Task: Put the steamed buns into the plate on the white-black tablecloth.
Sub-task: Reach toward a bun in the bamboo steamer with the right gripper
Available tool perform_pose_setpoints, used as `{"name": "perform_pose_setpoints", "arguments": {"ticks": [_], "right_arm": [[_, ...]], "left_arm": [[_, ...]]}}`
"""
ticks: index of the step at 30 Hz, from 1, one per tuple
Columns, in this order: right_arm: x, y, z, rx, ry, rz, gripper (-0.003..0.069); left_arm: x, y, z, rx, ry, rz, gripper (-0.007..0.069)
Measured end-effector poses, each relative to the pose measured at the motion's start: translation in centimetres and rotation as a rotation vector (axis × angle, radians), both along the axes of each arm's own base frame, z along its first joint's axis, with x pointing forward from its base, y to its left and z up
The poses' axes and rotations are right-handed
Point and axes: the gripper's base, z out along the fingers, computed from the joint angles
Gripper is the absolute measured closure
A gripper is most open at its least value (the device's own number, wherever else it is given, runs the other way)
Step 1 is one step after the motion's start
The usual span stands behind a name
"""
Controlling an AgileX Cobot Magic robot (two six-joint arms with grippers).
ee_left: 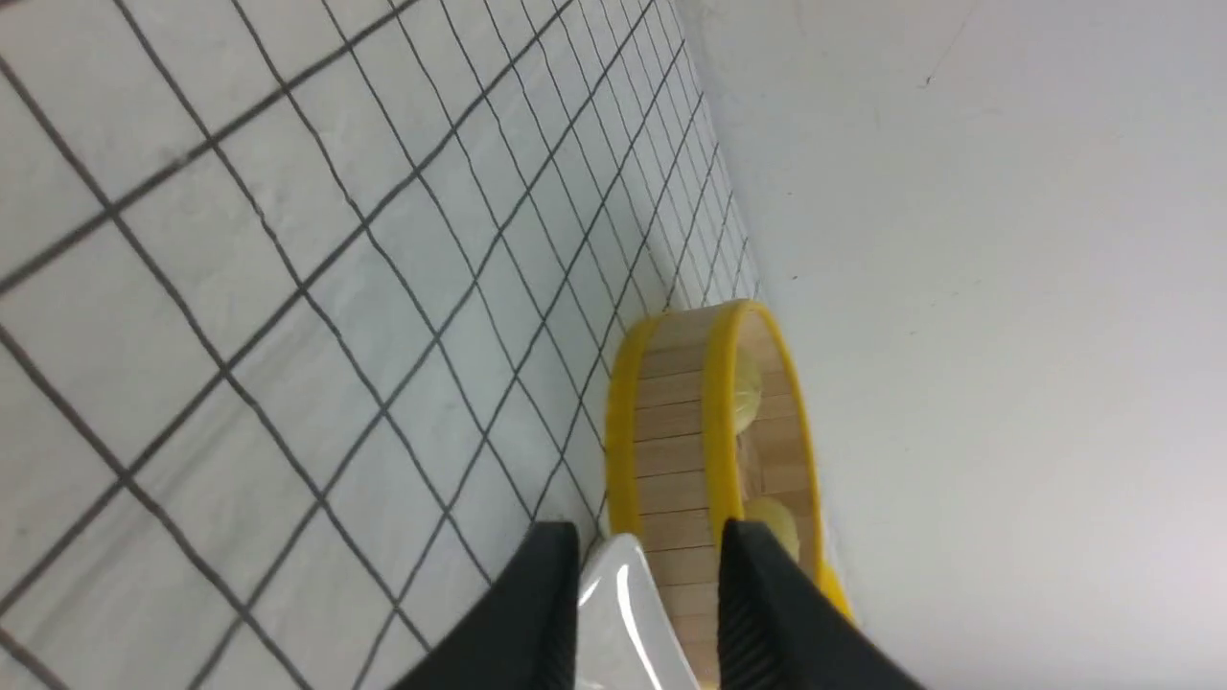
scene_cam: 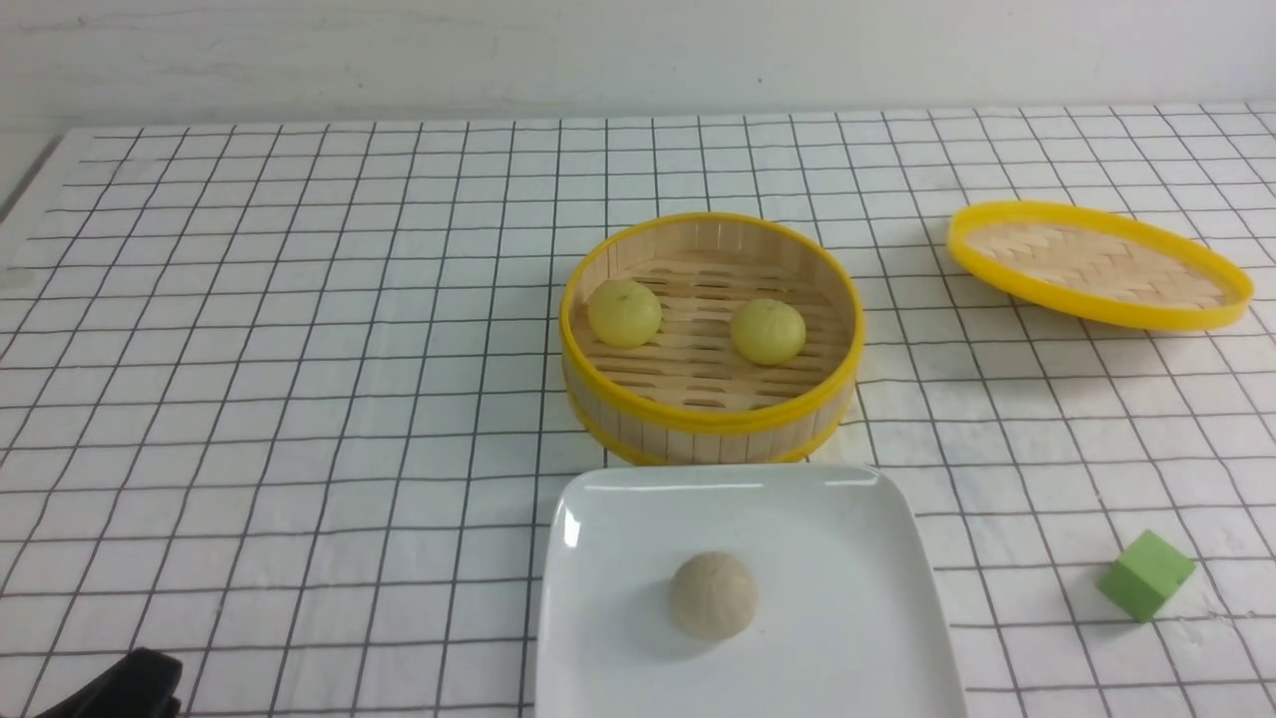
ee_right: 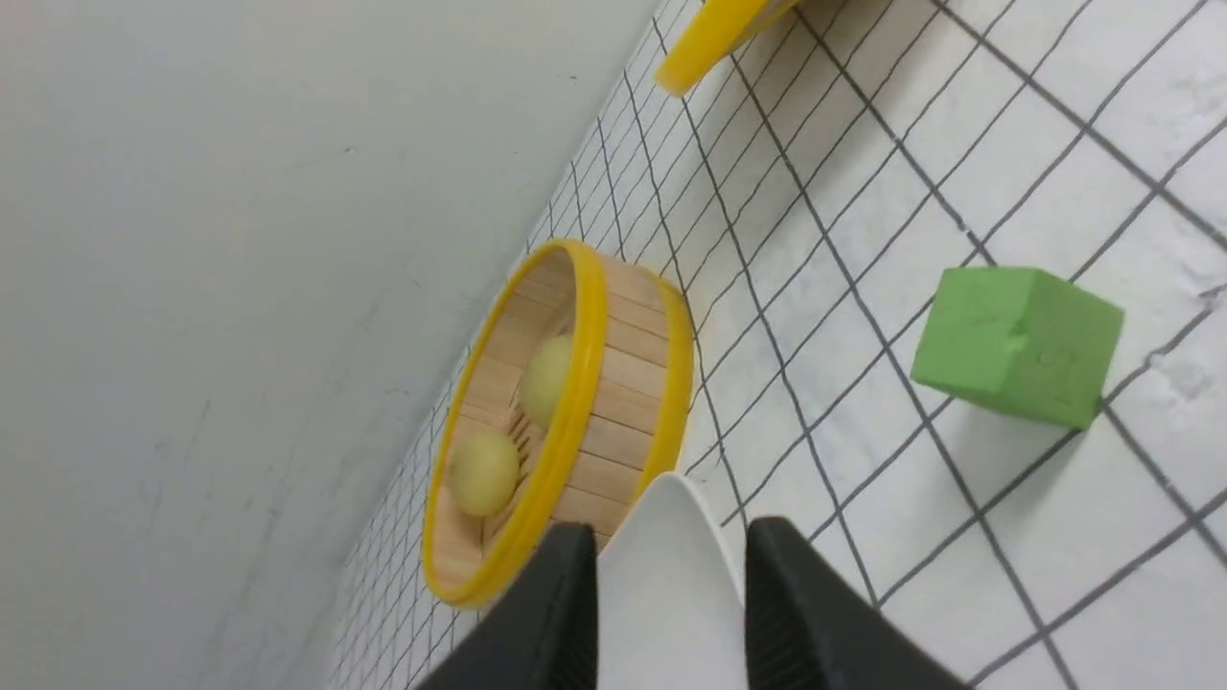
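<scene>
I take the steamer basket (scene_cam: 711, 334) as my mark on the white-black tablecloth (scene_cam: 299, 349). It stands open, with one steamed bun (scene_cam: 624, 312) by its left wall and the other steamed bun (scene_cam: 768, 331) to the right of it, not touching. The plate (scene_cam: 847, 558) lies just nearer to me than the basket and carries a beige-grey bun (scene_cam: 712, 595). The lid (scene_cam: 1097, 264) sits well off to the basket's right, woven face up. A green cube (scene_cam: 1146, 575) lies to the basket's near right.

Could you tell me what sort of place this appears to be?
Probably a staged tabletop test bench, not a kitchen: grid tablecloth against a bare wall, a bamboo steamer, and a stray green block.
</scene>
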Motion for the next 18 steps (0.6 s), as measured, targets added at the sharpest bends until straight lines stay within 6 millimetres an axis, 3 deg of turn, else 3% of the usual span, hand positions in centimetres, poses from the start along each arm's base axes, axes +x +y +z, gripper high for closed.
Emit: {"name": "perform_pose_setpoints", "arguments": {"ticks": [2,4,5,6,7,9,11,12,13,15,18], "right_arm": [[0.0,0.0,0.1,0.009,-0.006,-0.001,0.0419],[-0.3,-0.1,2.3,-0.103,-0.088,0.01,0.0435],[-0.3,-0.1,2.6,-0.119,-0.098,0.01,0.0439],[-0.8,-0.1,5.7,-0.273,-0.187,0.017,0.0487],[-1.0,-0.2,7.6,-0.412,-0.21,0.031,0.0525],[-0.7,-0.2,9.8,-0.617,-0.155,0.074,0.0612],[0.2,-0.4,10.7,-0.729,-0.021,0.131,0.066],[0.5,-0.4,10.8,-0.743,0.021,0.146,0.0666],[2.0,-0.4,11.1,-0.731,0.199,0.21,0.0674],[4.2,0.5,11.3,-0.638,0.377,0.335,0.0675],[6.2,2.2,12.4,-0.58,0.377,0.506,0.0675]], "left_arm": [[0.0,0.0,0.2,-0.008,-0.009,0.001,0.0403],[-0.5,-0.2,2.5,0.094,-0.051,-0.041,0.0465],[-0.5,-0.2,2.4,0.106,-0.047,-0.046,0.0471],[-1.1,-0.3,5.2,0.218,-0.103,-0.069,0.054],[-1.3,-0.3,6.7,0.287,-0.107,-0.085,0.0576],[-1.1,-0.4,8.8,0.408,-0.017,-0.14,0.0613],[-0.6,-0.5,9.6,0.475,0.108,-0.194,0.0622],[-0.3,-0.5,9.8,0.501,0.169,-0.22,0.0622],[0.5,-0.5,10.0,0.557,0.311,-0.283,0.0622],[2.1,-0.6,10.3,0.645,0.498,-0.396,0.0622],[3.4,-0.7,10.6,0.702,0.559,-0.469,0.0622]]}}
